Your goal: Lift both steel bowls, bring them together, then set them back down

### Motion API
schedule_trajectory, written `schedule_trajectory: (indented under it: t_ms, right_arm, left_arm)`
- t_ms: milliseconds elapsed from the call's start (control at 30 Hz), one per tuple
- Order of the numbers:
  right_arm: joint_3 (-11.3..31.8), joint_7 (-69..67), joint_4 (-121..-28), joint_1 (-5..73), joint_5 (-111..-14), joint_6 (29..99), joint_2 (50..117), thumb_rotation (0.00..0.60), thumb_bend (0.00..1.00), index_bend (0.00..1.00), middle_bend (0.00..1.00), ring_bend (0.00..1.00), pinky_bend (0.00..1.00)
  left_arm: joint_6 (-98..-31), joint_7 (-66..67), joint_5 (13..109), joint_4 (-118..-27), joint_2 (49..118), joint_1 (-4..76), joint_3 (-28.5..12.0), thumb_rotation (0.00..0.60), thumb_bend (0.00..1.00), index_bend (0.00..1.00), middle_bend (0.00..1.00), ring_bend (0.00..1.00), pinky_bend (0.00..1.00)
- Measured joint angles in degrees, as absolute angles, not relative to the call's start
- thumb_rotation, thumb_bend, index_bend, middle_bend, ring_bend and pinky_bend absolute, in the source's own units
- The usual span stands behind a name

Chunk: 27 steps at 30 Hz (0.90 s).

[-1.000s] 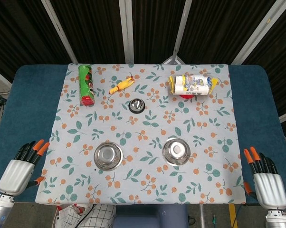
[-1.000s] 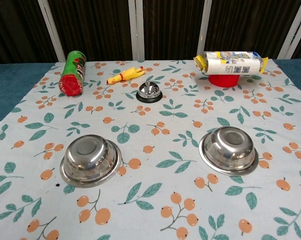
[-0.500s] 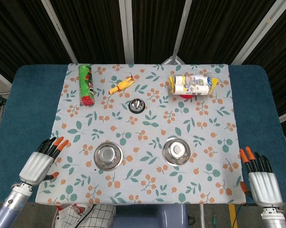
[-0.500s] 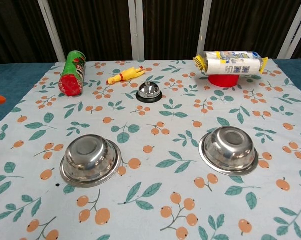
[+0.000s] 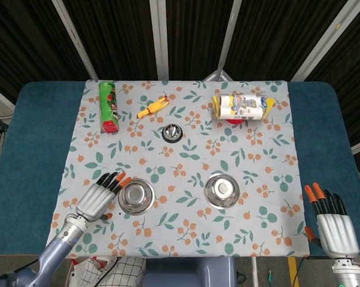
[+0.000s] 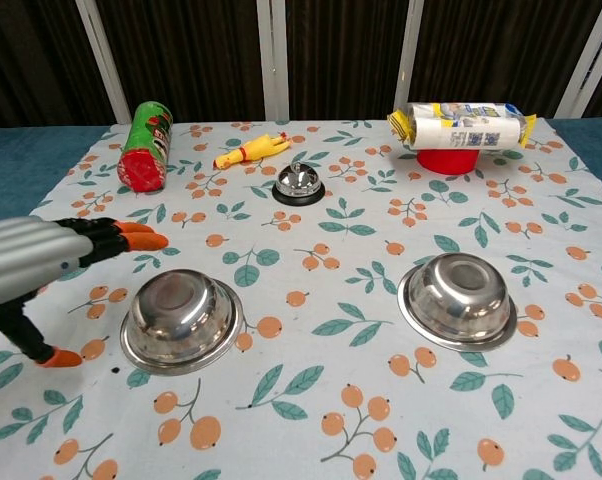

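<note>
Left hand [image 5: 98,200] has advanced, fingers apart, beside the left bowl [image 5: 136,195].
Steel bowls: rigid, slippery; grip the rim. Right hand [image 5: 332,224] spread, empty.

Two round polished steel bowls, the left one [image 6: 181,320] and the right one [image 6: 459,299], have mirror-bright metal that throws back highlights. The small domed call bell [image 6: 298,182] is likewise glossy chrome on a dark matt base. The printed leaf-and-orange cloth [image 6: 341,250] looks smooth and matt, laid over a teal worktop [image 5: 30,143] of dull fabric-like finish. The green cylindrical snack can [image 6: 146,144] has a printed, slightly shiny wrap. The yellow rubber chicken toy [image 6: 251,151] looks soft and satin. The yellow-and-white packet [image 6: 461,125] is crinkled glossy plastic film. The left robot hand [image 6: 41,262] has a silver-grey smooth shell with black fingers and matt orange tips.
</note>
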<state>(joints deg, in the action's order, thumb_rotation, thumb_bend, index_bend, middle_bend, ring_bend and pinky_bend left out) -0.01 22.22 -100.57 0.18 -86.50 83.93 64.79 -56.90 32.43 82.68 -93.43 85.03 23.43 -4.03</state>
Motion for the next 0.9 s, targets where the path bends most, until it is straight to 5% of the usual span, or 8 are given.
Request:
schedule_trajectory:
  t_ms: [500, 900]
  right_arm:
    - [0.2, 20.8, -100.7, 0.7, -85.5, 83.1, 64.2, 0.600, 0.33, 0.00, 0.00, 0.00, 0.09]
    - [0.7, 21.3, -100.5, 1.1, -84.0, 82.7, 64.5, 0.600, 0.33, 0.00, 0.00, 0.00, 0.09]
  left_arm:
    - [-54.8, 43.4, 72.7, -90.2, 94.4, 29.9, -5.7, 0.600, 0.22, 0.00, 0.05, 0.00, 0.13]
    - [-53.8, 40.9, 70.1, -96.0, 91.0, 31.9, -5.2, 0.600, 0.25, 0.00, 0.06, 0.00, 0.14]
